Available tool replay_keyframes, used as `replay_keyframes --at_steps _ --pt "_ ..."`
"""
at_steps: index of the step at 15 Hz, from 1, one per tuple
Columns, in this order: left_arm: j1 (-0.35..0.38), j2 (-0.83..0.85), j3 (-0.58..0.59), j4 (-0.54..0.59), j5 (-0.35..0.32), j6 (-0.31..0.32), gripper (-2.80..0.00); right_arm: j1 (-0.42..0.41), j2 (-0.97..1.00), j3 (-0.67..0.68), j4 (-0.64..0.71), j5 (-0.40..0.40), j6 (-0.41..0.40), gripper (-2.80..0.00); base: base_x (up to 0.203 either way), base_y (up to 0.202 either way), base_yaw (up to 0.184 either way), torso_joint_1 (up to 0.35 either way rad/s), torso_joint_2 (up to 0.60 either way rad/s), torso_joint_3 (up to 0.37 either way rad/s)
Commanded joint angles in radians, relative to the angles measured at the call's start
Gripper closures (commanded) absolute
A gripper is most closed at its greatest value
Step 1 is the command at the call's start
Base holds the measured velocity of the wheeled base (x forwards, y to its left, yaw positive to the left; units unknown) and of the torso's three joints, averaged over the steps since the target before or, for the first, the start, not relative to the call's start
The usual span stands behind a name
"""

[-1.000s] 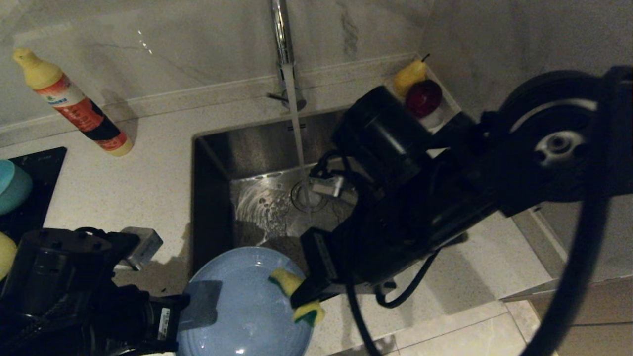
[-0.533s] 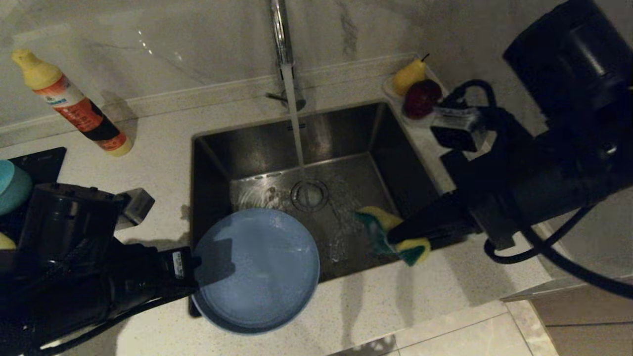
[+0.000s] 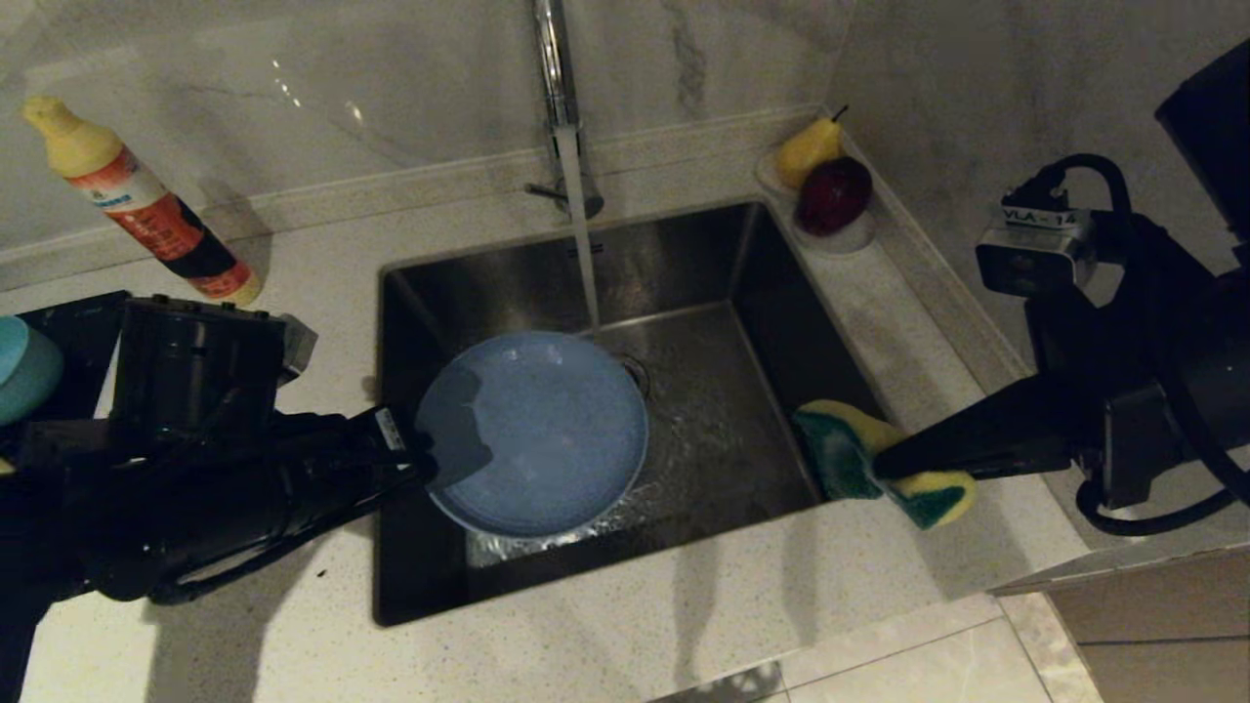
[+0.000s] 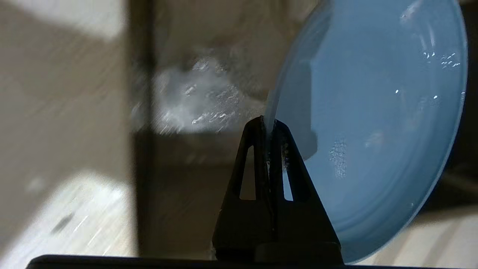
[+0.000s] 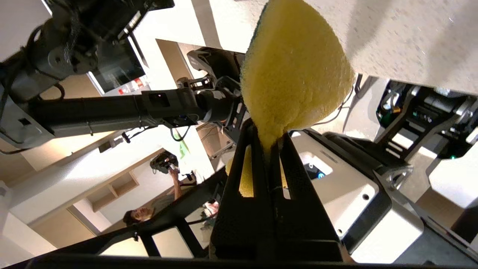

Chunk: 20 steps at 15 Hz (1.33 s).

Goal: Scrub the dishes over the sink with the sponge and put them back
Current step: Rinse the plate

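Head view shows the left gripper [image 3: 415, 459] clamping the light-blue plate [image 3: 547, 430] at its nine-o'clock rim, hiding the sink [image 3: 742, 283] drain; the right gripper [image 3: 884, 467] pinches the sponge [image 3: 859, 459] at the sink's three o'clock edge.

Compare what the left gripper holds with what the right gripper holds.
The left gripper pinches the light-blue plate by its rim; the right gripper squeezes the yellow-and-green sponge mid-body. The plate is wide, rigid and round; the sponge is small and bulges around the fingers. The plate hangs over the sink, near the tap stream; the sponge is at the sink's right edge. Both are held off any surface.
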Motion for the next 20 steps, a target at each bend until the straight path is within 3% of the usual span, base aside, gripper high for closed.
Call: replay_keyframes --at_steps 1,7,12,18,20 --pt "0.007 0.088 -0.021 -0.077 0.001 -0.005 0.0 -0.009 -0.015 0.043 -0.008 0.01 0.003 0.0 0.0 0.0 0.0 0.0 0.0 0.0" --pt "0.01 0.23 -0.099 -0.172 0.001 -0.003 0.0 -0.037 -0.024 0.176 -0.136 0.017 0.003 0.0 0.0 0.0 0.0 0.0 0.0 0.0" --pt "0.008 0.299 -0.161 -0.17 -0.004 0.004 0.0 -0.051 -0.02 0.2 -0.145 0.028 -0.004 0.0 0.0 0.0 0.0 0.0 0.0 0.0" --pt "-0.006 0.328 -0.17 -0.167 -0.008 0.013 0.0 -0.063 -0.02 0.3 -0.247 0.031 -0.004 0.0 0.0 0.0 0.0 0.0 0.0 0.0" --pt "0.027 0.295 -0.155 -0.163 0.004 0.059 0.0 -0.063 -0.023 0.303 -0.247 0.031 -0.004 0.0 0.0 0.0 0.0 0.0 0.0 0.0"
